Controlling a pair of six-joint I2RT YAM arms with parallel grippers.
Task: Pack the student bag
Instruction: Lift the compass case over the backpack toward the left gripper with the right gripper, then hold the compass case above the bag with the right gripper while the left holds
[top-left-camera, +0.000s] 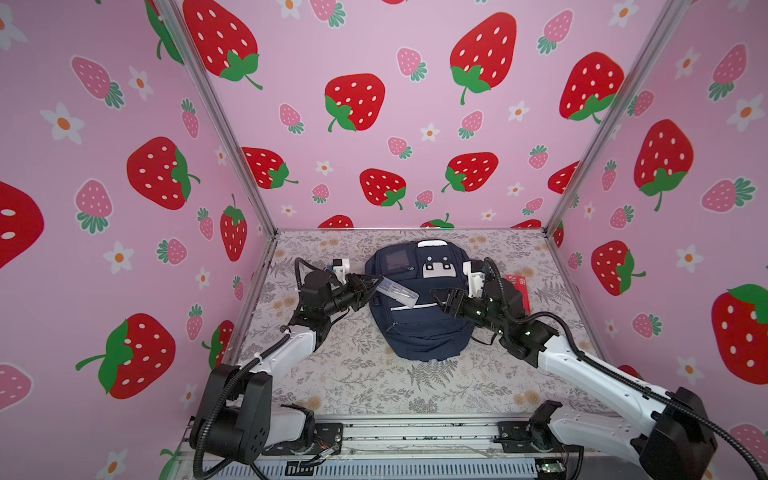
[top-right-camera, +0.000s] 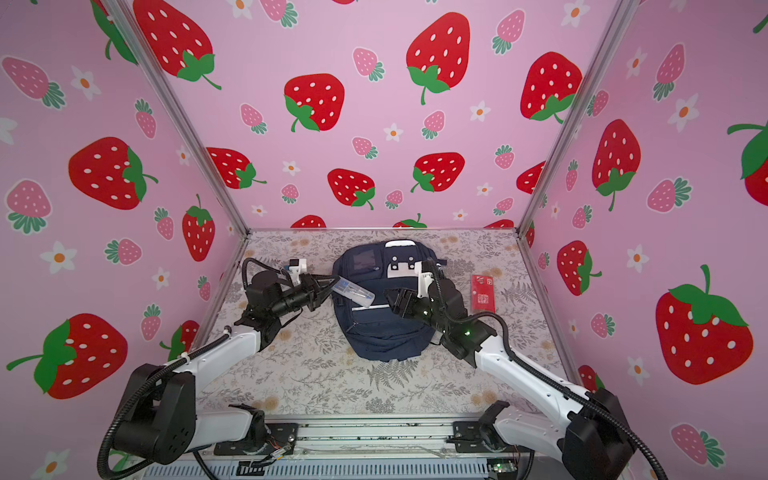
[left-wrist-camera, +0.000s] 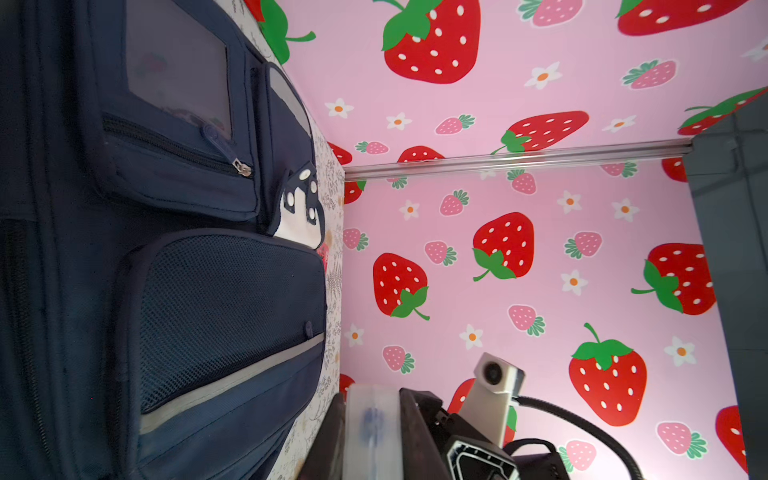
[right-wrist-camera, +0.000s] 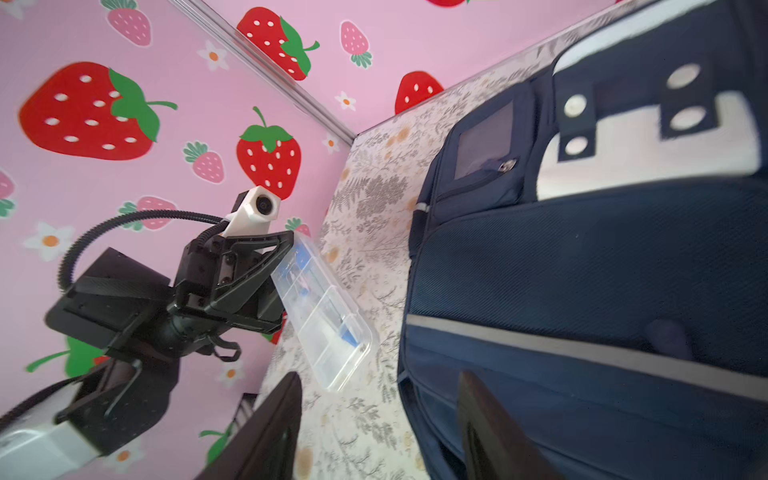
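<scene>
Navy fabric student bag (top-left-camera: 419, 307) lies flat mid-table toward the far wall, front up, pockets zipped as far as I can see. L gripper (top-left-camera: 371, 286), at the bag's left edge, is clamped on one end of a clear plastic case (top-left-camera: 397, 293); the rest juts over the bag. R gripper (top-left-camera: 439, 300) hovers over the bag's right side, jaws apart, nothing in them. Red booklet (top-right-camera: 482, 293) lies on the table (top-left-camera: 353, 374), right of the bag. Risk, imo: end-only grip lets the case swing or slip; w/ no opening visible, it'd snag on fabric.
</scene>
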